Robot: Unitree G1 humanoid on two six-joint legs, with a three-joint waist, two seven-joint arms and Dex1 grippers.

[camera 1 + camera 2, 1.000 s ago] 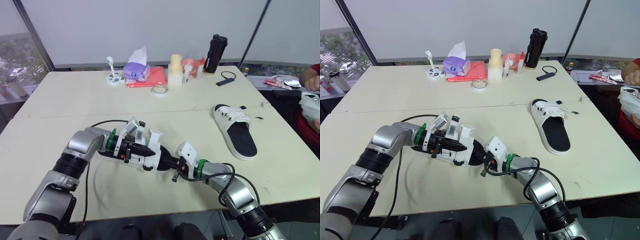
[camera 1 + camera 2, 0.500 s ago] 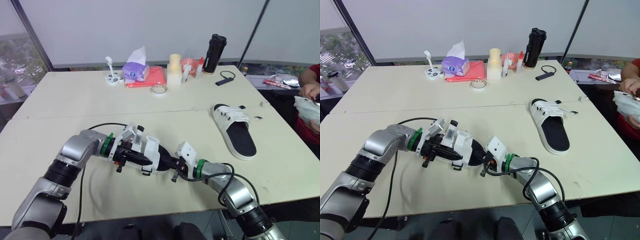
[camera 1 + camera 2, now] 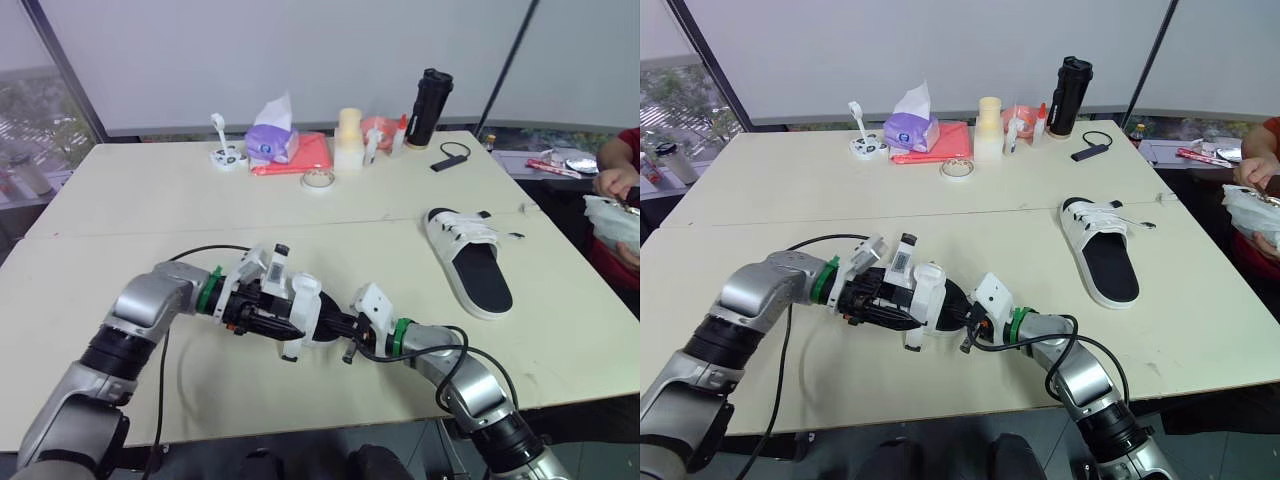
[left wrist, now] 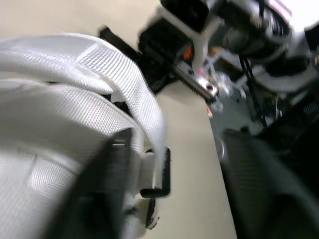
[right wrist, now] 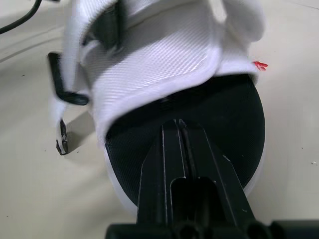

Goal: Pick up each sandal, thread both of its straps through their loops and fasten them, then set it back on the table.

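Left eye view puts our left gripper point(image 3: 268, 312) at the strapped end of the near sandal point(image 3: 306, 308), which sits low over the table point(image 3: 120, 210) close to its front edge. Our left wrist view looks straight along a white strap point(image 4: 124, 79) arching over the upper towards a black loop point(image 4: 158, 175). We judge the arm sits here to work that strap, and this gripper is half open and still opening. At the sandal's heel end is our right gripper point(image 5: 179, 124), its two fingers drawn together with barely a slit between them. They lie over the black footbed point(image 5: 227, 117), which we read as bracing the sandal so the strap end can be pulled against it. Well off to the right, the second sandal point(image 3: 470, 262) lies flat on the table, sole down and apart from both arms.
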